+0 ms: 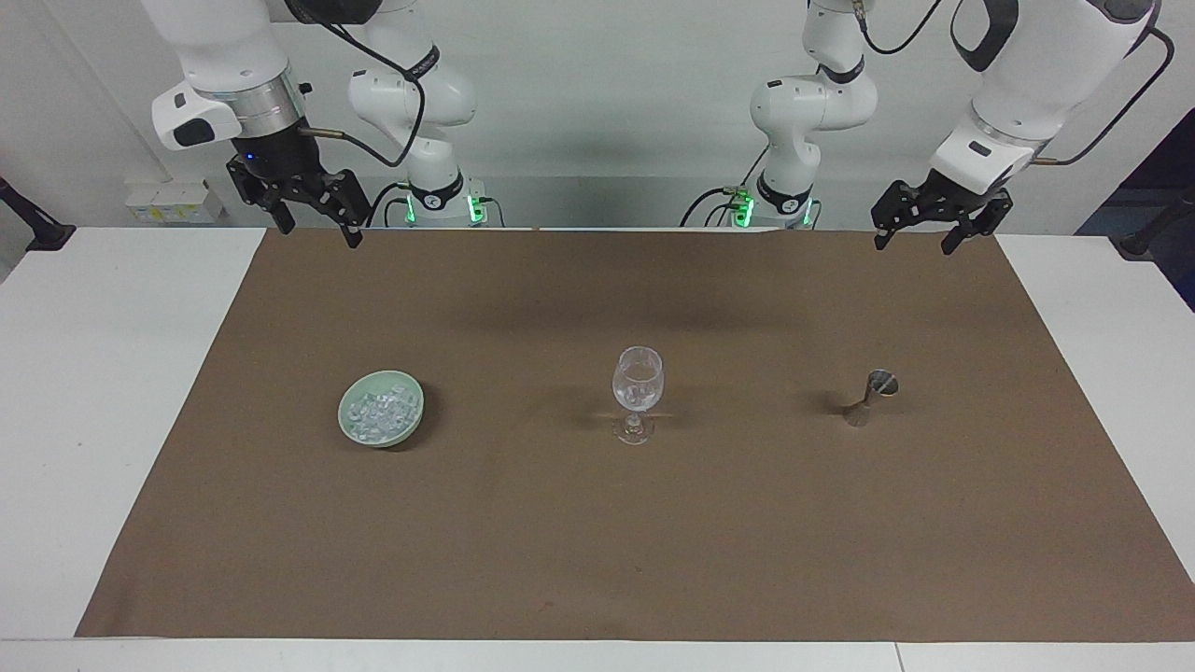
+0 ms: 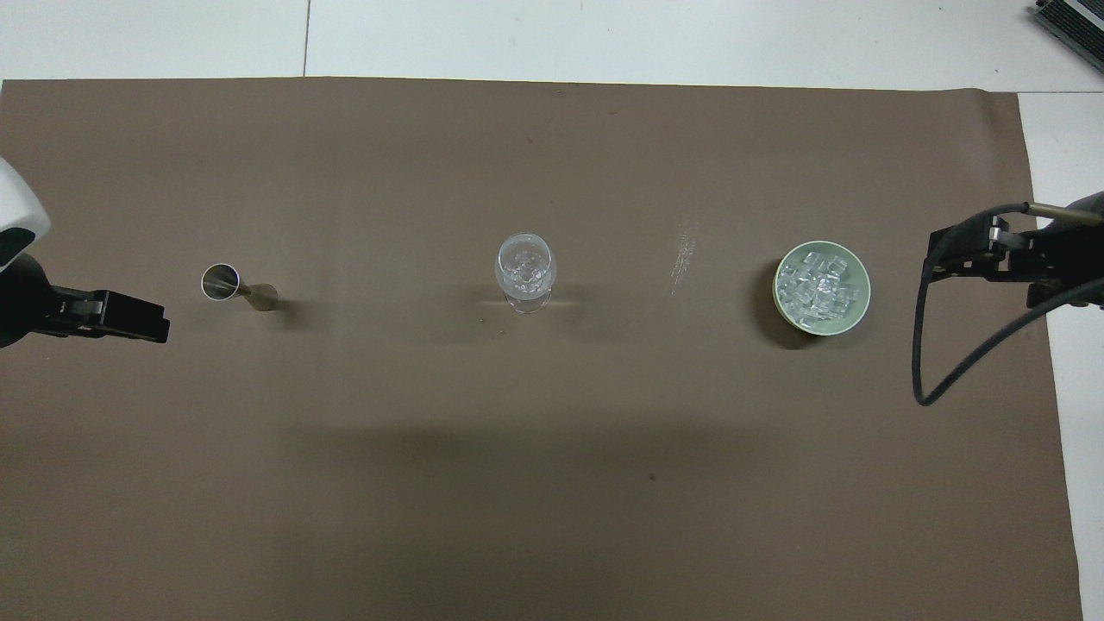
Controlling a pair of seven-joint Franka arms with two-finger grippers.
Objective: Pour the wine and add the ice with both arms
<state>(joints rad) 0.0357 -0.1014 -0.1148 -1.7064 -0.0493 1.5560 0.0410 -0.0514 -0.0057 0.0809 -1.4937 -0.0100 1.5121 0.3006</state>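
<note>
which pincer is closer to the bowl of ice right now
The right pincer, raised at the bowl's end of the table. The left pincer waits over the mat's other end, near the jigger, with the wine glass between.
</note>
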